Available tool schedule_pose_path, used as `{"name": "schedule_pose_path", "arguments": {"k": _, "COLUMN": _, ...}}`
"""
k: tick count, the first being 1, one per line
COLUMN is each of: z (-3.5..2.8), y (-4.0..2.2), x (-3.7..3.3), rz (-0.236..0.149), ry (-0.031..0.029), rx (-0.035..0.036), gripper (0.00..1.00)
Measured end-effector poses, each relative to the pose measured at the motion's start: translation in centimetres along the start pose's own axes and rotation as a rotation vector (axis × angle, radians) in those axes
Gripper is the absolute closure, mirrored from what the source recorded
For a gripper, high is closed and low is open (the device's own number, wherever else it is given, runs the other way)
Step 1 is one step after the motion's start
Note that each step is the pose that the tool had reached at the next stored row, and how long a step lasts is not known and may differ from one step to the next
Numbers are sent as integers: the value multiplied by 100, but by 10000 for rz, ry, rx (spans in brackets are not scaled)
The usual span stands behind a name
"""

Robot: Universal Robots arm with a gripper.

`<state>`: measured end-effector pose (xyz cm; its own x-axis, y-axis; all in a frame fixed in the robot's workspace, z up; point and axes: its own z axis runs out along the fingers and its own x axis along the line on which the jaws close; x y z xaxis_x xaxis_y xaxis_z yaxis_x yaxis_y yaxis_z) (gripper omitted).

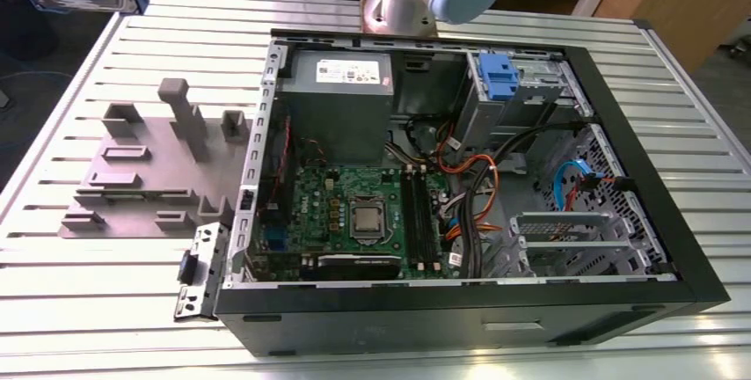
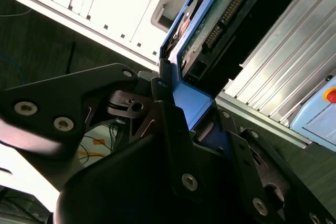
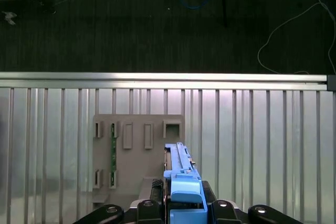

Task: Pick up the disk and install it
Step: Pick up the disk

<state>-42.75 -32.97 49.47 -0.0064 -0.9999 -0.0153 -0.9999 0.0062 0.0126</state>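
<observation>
Now | claw (image 3: 184, 207) clenched on disk (image 3: 179, 157), gripping at blue rail | disk held edge-on over slatted desk (image 3: 262, 140), nr grey fixture block (image 3: 137, 153) | exterior view: disk far toward the exterior view's left, well apart from open PC case (image 1: 470, 303)

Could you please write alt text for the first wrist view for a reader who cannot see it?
The black claw grips a flat silver-grey hard drive with blue plastic rails edge-on above a slatted aluminium table. A grey slotted plastic fixture lies on it, dark floor beyond.
</observation>
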Motion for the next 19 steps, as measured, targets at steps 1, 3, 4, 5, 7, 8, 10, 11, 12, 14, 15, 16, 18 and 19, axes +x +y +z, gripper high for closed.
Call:
{"name": "schedule_pose_path", "arguments": {"k": 1, "z": 0, "y": -1, "x": 5, "rz": 0, "ry": 0, "rx": 0, "gripper": 63}}
{"name": "schedule_pose_path", "arguments": {"k": 3, "z": 0, "y": -7, "x": 10, "rz": 0, "ry": 0, "rx": 1, "gripper": 63}}
{"name": "schedule_pose_path", "arguments": {"k": 4, "z": 0, "y": -12, "x": 11, "rz": 0, "ry": 0, "rx": 1, "gripper": 63}}
{"name": "schedule_pose_path", "arguments": {"k": 5, "z": 0, "y": -20, "x": 12, "rz": 0, "ry": 0, "rx": 0, "gripper": 63}}
{"name": "schedule_pose_path", "arguments": {"k": 7, "z": 0, "y": -36, "x": 13, "rz": 0, "ry": 0, "rx": 1, "gripper": 63}}
{"name": "schedule_pose_path", "arguments": {"k": 8, "z": -1, "y": -45, "x": 13, "rz": 0, "ry": 0, "rx": 0, "gripper": 63}}
{"name": "schedule_pose_path", "arguments": {"k": 10, "z": -1, "y": -61, "x": 14, "rz": 0, "ry": 0, "rx": 0, "gripper": 63}}
{"name": "schedule_pose_path", "arguments": {"k": 11, "z": -1, "y": -68, "x": 14, "rz": 0, "ry": 0, "rx": 0, "gripper": 63}}
{"name": "schedule_pose_path", "arguments": {"k": 12, "z": -1, "y": -74, "x": 14, "rz": 0, "ry": 0, "rx": 0, "gripper": 63}}
{"name": "schedule_pose_path", "arguments": {"k": 14, "z": -1, "y": -89, "x": 15, "rz": 0, "ry": 0, "rx": 0, "gripper": 63}}
{"name": "schedule_pose_path", "arguments": {"k": 15, "z": -1, "y": -96, "x": 15, "rz": 0, "ry": 0, "rx": 0, "gripper": 63}}
{"name": "schedule_pose_path", "arguments": {"k": 16, "z": -1, "y": -104, "x": 15, "rz": 0, "ry": 0, "rx": 0, "gripper": 63}}
{"name": "schedule_pose_path", "arguments": {"k": 18, "z": -2, "y": -120, "x": 15, "rz": 0, "ry": 0, "rx": 0, "gripper": 63}}
{"name": "schedule_pose_path", "arguments": {"k": 19, "z": -2, "y": -129, "x": 16, "rz": 0, "ry": 0, "rx": 0, "gripper": 63}}
